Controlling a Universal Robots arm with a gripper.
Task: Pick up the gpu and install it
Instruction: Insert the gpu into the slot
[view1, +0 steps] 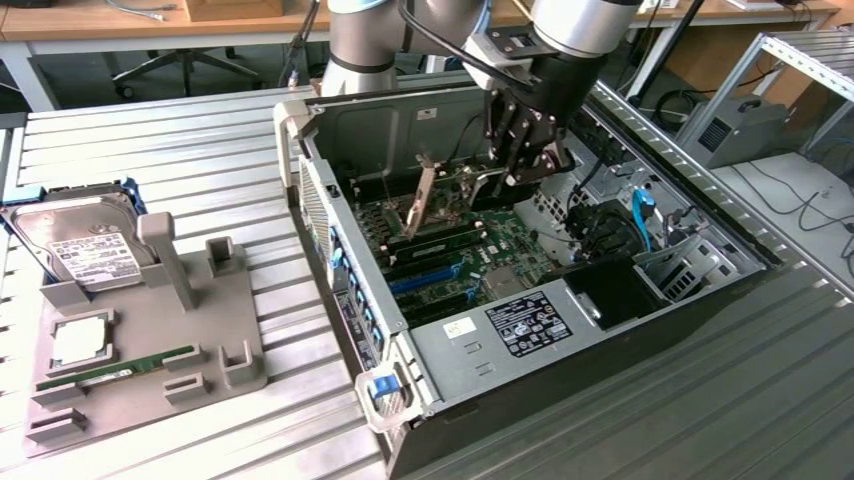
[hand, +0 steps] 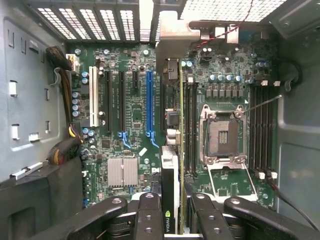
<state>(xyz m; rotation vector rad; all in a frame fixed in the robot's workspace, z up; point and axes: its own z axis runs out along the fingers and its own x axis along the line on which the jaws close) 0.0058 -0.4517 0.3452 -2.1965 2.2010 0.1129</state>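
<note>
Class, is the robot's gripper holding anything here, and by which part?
The gripper holds the gpu edge-up, its fingers pinching the card's two flat faces near the end away from the metal bracket.

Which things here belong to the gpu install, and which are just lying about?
In the job:
gpu, clamped edge-on in the gripper; open computer case; its motherboard beneath the card.

Lying about:
hard drive, RAM stick and square silver chip, all on the grey holder outside the case.
</note>
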